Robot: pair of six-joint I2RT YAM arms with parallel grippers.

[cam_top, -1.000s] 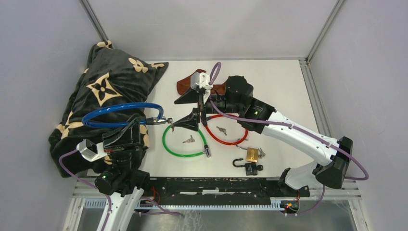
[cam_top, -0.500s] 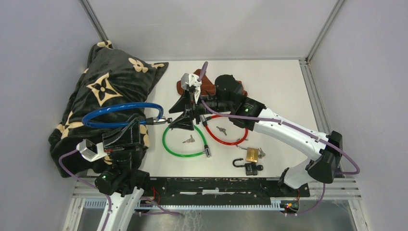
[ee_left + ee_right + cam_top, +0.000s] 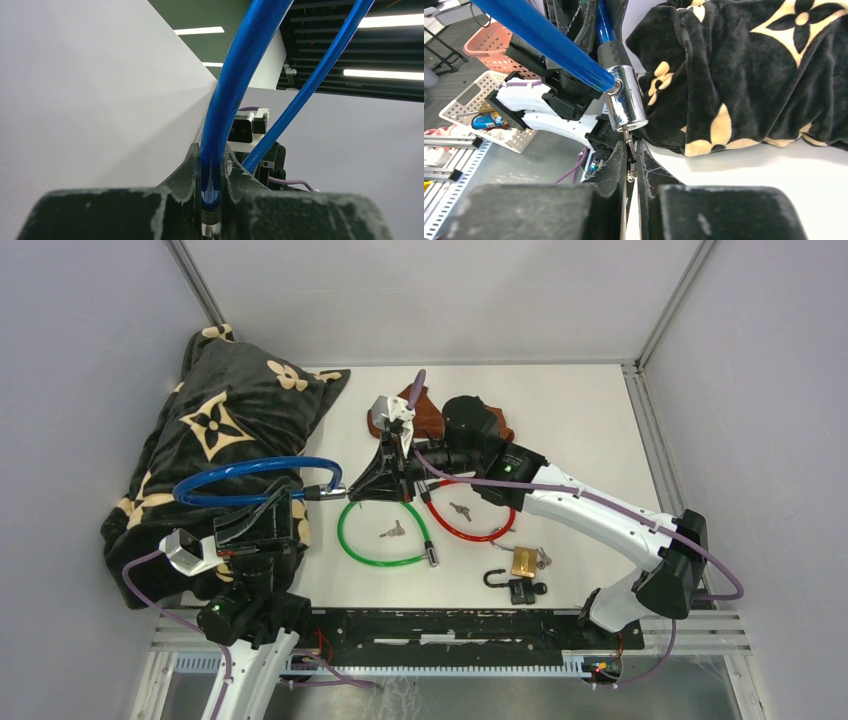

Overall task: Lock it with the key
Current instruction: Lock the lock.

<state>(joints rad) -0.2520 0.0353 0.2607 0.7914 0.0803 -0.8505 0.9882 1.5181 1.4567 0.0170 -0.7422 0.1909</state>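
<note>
My left gripper (image 3: 277, 502) is shut on the blue cable lock (image 3: 250, 468), pinching the cable (image 3: 220, 165) between its fingers just above the black collar. The lock's chrome cylinder (image 3: 625, 97) points right, with a small key (image 3: 628, 150) sticking out of its end. My right gripper (image 3: 630, 161) is shut on that key, jaws nearly touching around it. From above, the right gripper (image 3: 358, 490) sits just right of the cylinder (image 3: 324, 491), over the green loop.
A black blanket with tan flowers (image 3: 215, 425) lies at the left. A green cable lock (image 3: 385, 536) and a red one (image 3: 470, 522) lie mid-table with loose keys (image 3: 393, 531). A brass padlock (image 3: 522, 561) and a black padlock (image 3: 520, 590) sit near the front. A brown item (image 3: 425, 412) lies behind the right arm.
The right gripper moved left to the blue lock's cylinder and went from wide open to shut on the key. The left arm stayed still, holding the cable.
</note>
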